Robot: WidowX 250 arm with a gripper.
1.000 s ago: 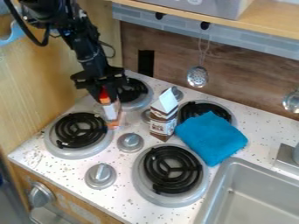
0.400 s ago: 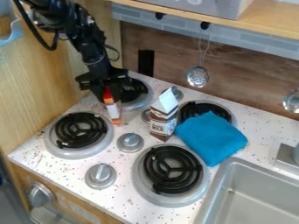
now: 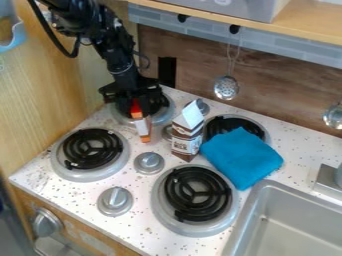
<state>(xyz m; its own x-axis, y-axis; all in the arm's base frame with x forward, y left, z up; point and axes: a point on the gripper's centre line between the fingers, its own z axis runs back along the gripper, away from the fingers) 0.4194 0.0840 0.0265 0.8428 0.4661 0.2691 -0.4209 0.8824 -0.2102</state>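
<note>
The white speckled countertop point(image 3: 73, 195) bears four black coil burners point(image 3: 175, 186), several grey knobs point(image 3: 149, 163), an upright brown-and-white carton point(image 3: 186, 136) and, beside it, a blue cloth point(image 3: 242, 157) partly over one burner

Bright, fairly even light falls across the pale countertop point(image 3: 143, 230) and the left wood panel point(image 3: 40, 105), with the light's source out of view. Shadows are soft and faint. The brown backsplash point(image 3: 287, 105) at upper right is dimmer. Mild highlights mark the knob point(image 3: 115, 200) at lower left and the sink point(image 3: 300, 197) at lower right. The black gripper point(image 3: 137, 102) nearly merges with the dark burner behind it.
</note>
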